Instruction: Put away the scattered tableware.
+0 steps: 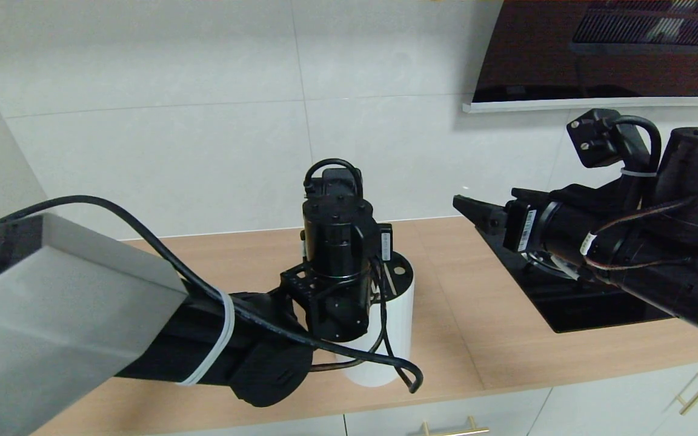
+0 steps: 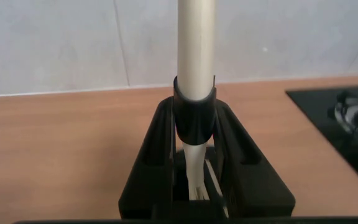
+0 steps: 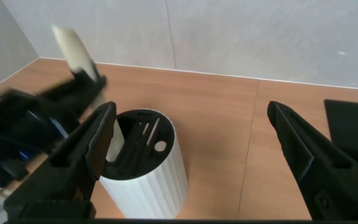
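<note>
We see the left gripper (image 2: 196, 118) clamped on a cream cylindrical utensil handle (image 2: 196, 43), held upright directly above the white ribbed cylindrical holder (image 3: 151, 180). The right gripper (image 3: 190, 115) hangs beside that holder, fingers wide apart, over the wooden tabletop (image 1: 446, 290).

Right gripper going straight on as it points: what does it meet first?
Probably the tiled wall; between the open jaws of the right gripper the white holder shows on the left, with bare countertop only to its right. The white holder sits beside one jaw, clearance unclear.
</note>
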You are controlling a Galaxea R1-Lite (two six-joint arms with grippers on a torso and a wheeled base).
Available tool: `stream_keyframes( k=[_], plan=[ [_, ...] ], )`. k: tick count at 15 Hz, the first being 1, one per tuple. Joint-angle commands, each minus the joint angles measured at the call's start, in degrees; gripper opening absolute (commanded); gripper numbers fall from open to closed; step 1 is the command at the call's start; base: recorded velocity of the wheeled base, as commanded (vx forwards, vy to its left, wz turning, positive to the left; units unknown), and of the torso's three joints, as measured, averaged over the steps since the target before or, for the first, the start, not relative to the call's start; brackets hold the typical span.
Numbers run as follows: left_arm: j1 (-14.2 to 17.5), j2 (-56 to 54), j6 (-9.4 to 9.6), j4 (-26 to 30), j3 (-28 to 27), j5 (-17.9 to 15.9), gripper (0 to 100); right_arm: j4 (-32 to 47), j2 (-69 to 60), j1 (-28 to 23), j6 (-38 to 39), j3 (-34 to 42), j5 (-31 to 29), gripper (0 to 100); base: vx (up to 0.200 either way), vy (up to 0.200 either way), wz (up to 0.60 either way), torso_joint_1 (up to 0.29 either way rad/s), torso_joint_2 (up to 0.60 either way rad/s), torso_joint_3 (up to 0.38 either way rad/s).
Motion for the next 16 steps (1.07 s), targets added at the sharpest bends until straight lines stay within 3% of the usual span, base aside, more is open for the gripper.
stream_keyframes(
  k=[1, 7, 8, 16],
  plan=[
    [-0.11, 1.07, -0.13, -0.09, 0.06, 0.03, 0, -0.02, 0.11, -0.01, -0.03, -0.01, 0.01, 100, 0.000, 0.000, 0.00, 0.000, 0.00, 0.000],
    [-0.11, 0.72, -0.22, 0.00, 0.93, 0.12, 0, -0.20, 0.29, 0.08, -0.03, 0.08, 0.01, 100, 0.000, 0.000, 0.00, 0.000, 0.00, 0.000],
    [-0.11, 0.72, -0.22, 0.00, 0.93, 0.12, 100, -0.20, 0.29, 0.08, -0.03, 0.08, 0.01, 100, 0.000, 0.000, 0.00, 0.000, 0.00, 0.000],
    [-0.11, 0.37, -0.22, 0.00, 1.02, 0.12, 100, -0.29, 0.37, 0.08, -0.03, 0.17, 0.01, 100, 0.000, 0.000, 0.00, 0.000, 0.00, 0.000]
  ],
)
